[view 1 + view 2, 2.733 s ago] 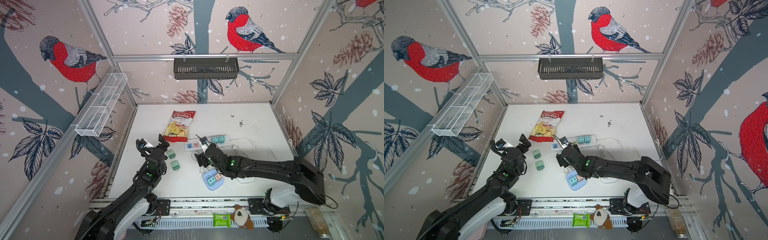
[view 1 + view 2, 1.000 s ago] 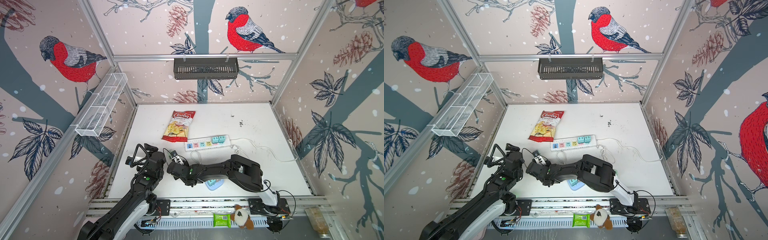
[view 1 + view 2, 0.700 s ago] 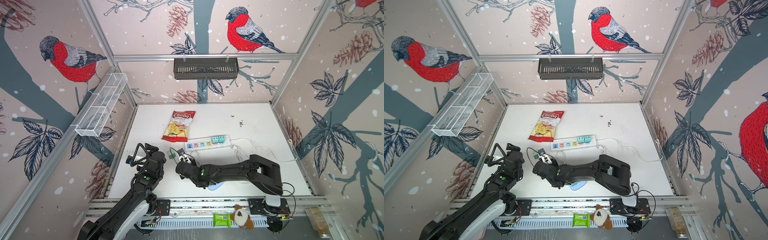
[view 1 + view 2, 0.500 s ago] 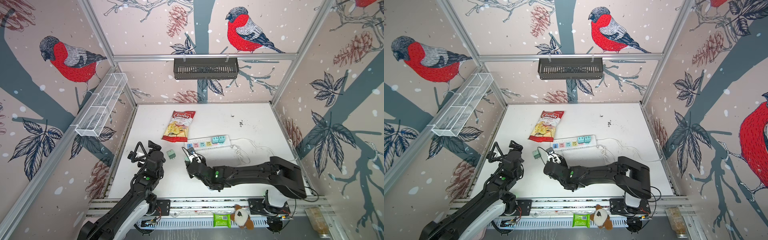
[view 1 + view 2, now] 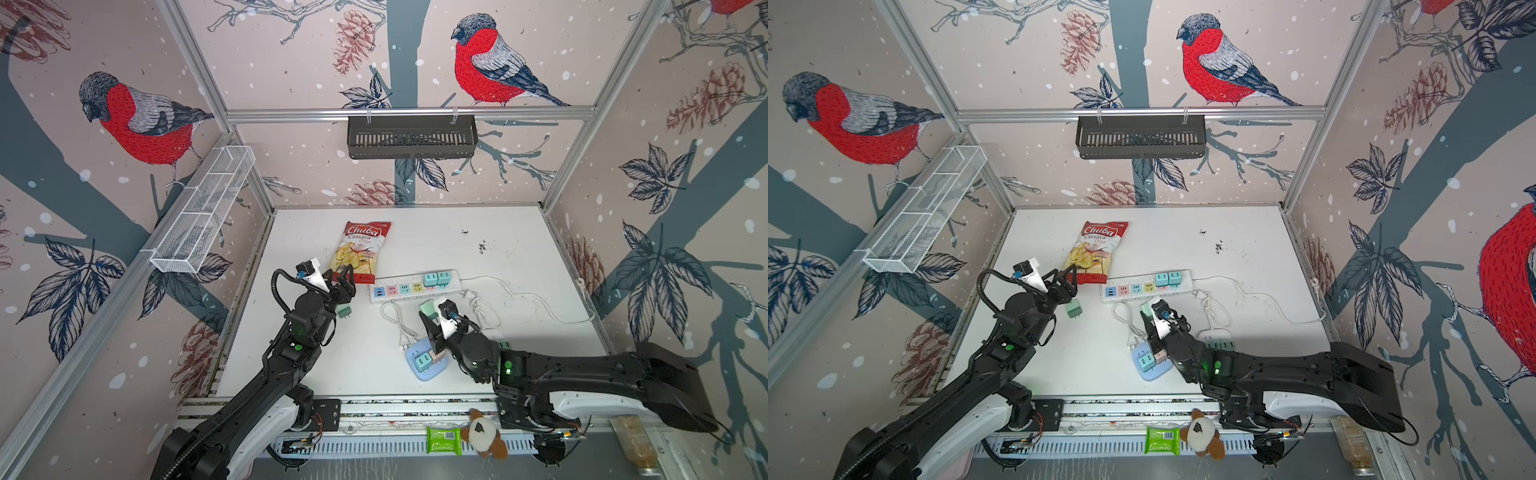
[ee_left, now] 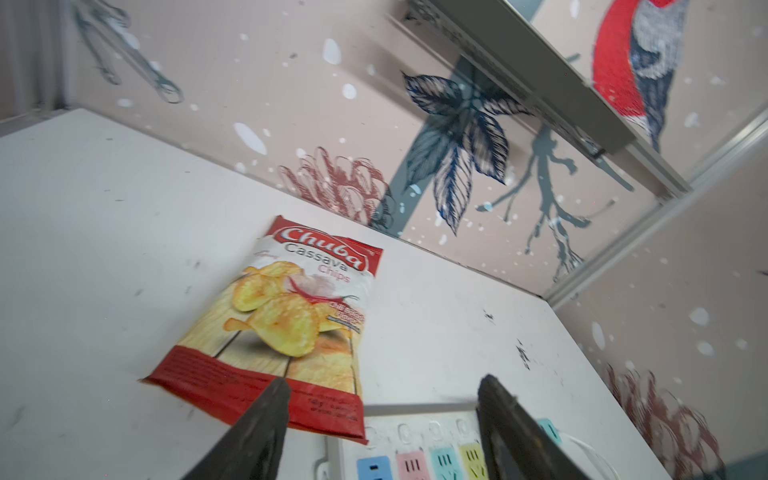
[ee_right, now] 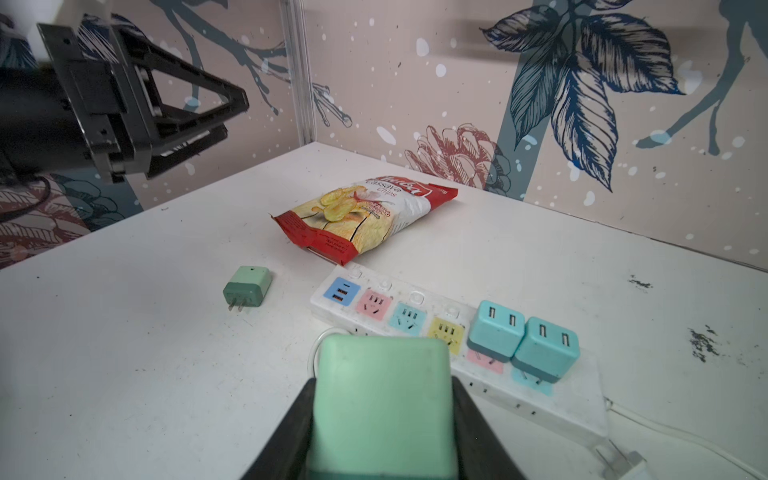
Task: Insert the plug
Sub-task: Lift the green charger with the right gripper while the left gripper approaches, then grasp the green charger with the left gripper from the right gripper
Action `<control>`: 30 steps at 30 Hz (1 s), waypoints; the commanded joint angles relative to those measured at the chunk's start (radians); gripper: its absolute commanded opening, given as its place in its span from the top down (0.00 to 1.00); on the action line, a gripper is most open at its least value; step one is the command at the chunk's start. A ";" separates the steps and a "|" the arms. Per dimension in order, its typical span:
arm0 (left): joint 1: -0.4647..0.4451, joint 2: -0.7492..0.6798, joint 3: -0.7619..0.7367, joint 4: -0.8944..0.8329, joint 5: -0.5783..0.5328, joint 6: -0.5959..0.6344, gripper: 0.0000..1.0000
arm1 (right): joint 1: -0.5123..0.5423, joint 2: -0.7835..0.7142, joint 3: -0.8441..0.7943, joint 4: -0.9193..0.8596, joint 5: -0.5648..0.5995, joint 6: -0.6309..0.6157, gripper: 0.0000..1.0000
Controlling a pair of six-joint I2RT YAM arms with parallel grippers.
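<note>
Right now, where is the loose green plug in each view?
Top view: loose green plug, left of centre, near the chips bag's bottom edge.
Top view: loose green plug likewise placed.
Left wrist: not in it.
Right wrist: beside the power strip's blue-socket end.
Shared landmark: the chips bag.

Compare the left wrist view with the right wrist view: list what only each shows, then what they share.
Left wrist only: the painted red bird. Right wrist only: the held plug in the right gripper, and the loose plug. Both: the chips bag, the strip and the left gripper, open.
</note>
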 commanded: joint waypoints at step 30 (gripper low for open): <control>-0.236 0.224 0.178 0.139 0.601 0.324 0.38 | -0.093 -0.232 -0.246 0.244 -0.261 -0.372 0.95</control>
